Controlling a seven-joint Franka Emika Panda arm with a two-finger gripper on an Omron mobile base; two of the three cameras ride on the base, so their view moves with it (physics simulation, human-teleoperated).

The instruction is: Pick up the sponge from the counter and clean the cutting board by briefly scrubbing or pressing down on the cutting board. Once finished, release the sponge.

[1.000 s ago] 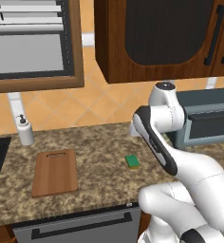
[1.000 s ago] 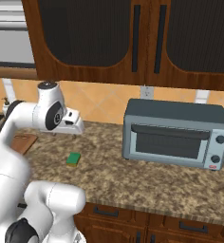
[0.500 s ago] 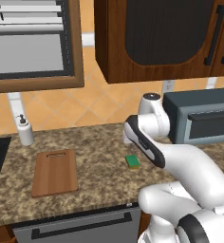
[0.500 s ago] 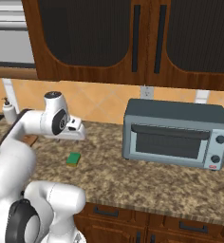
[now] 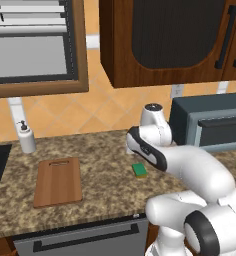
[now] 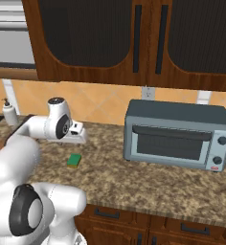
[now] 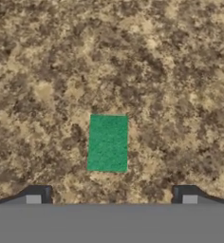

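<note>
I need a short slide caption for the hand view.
Open gripper above the green sponge lying on the speckled counter.

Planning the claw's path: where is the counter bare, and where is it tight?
Bare counter lies between the cutting board and the sponge, and along the front edge. It is tighter by the toaster oven and around the soap dispenser.

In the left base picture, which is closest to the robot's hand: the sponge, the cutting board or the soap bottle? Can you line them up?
Going by the left base view:
1. The sponge, on the counter just below the hand.
2. The cutting board, lying flat further left.
3. The soap bottle, far left by the wall.
</note>
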